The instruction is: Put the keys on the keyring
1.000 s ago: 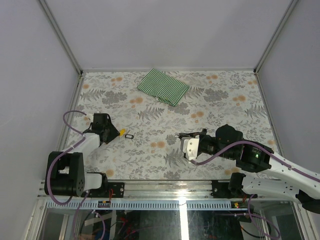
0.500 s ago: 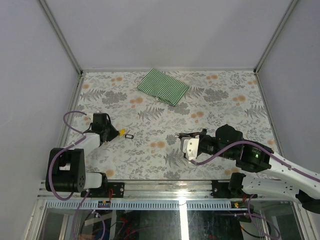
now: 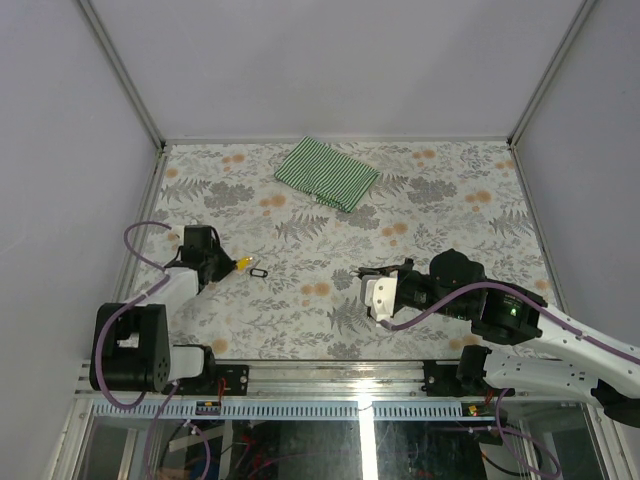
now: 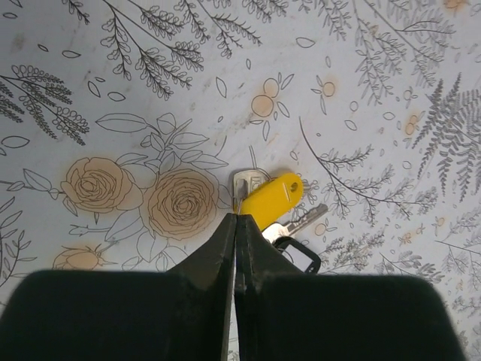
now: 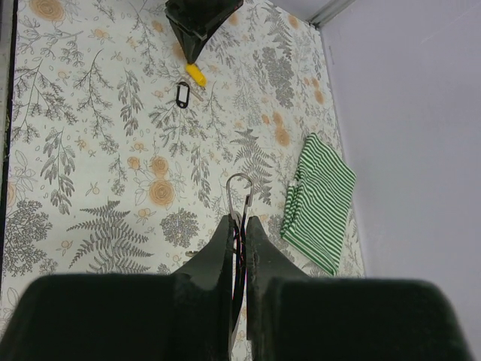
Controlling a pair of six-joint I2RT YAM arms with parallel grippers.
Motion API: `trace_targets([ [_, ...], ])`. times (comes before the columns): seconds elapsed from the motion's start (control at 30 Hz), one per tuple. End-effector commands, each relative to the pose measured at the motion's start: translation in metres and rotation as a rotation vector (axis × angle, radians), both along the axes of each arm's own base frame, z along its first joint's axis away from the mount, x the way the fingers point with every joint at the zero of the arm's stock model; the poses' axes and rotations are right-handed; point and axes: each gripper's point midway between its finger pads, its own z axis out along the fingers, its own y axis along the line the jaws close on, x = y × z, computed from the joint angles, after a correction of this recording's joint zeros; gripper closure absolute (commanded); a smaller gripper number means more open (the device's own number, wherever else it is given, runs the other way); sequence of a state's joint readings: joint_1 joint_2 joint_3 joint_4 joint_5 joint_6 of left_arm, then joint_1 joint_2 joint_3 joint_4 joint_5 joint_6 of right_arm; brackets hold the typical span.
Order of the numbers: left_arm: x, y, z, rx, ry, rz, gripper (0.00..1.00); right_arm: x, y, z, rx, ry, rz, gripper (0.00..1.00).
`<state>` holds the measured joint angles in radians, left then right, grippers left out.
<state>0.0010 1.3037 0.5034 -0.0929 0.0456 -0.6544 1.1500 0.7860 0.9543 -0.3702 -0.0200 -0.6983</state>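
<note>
My left gripper (image 4: 235, 219) is pressed shut, its tips touching the keys (image 4: 272, 197) at the table's (image 3: 420, 215) 9 o'clock; I cannot tell whether it pinches them. My right gripper (image 5: 239, 219), toward 4 o'clock, is clamped on the keyring (image 5: 239, 183), whose loop pokes past the tips.

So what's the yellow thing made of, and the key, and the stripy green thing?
The yellow tag looks like smooth, shiny plastic: even colour, rounded edges. The key under it looks like silvery metal, since it glints. The stripy cloth seems to be soft woven fabric; it lies folded with rumpled edges.
</note>
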Motion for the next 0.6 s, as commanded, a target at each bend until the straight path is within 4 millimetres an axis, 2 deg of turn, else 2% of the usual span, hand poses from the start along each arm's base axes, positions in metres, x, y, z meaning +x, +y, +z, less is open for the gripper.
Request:
trace_targets([
  [0.0,0.007,0.004,0.025,0.028,-0.068,-0.020,1.00,0.000,0.004,0.023,0.062,-0.027,0.008,1.00],
  [0.13,0.005,0.002,0.048,0.058,-0.095,-0.065,1.00,0.003,0.002,0.022,0.051,-0.046,-0.005,1.00],
  [0.17,0.005,-0.004,0.055,0.054,-0.114,-0.088,1.00,0.004,0.002,0.022,0.049,-0.053,-0.008,1.00],
  [0.43,0.000,-0.059,0.120,0.158,-0.212,-0.363,1.00,0.007,-0.003,0.033,0.047,-0.098,-0.018,1.00],
  [0.57,-0.007,-0.098,0.159,0.158,-0.304,-0.585,1.00,0.005,-0.003,0.034,0.063,-0.099,-0.008,1.00],
])
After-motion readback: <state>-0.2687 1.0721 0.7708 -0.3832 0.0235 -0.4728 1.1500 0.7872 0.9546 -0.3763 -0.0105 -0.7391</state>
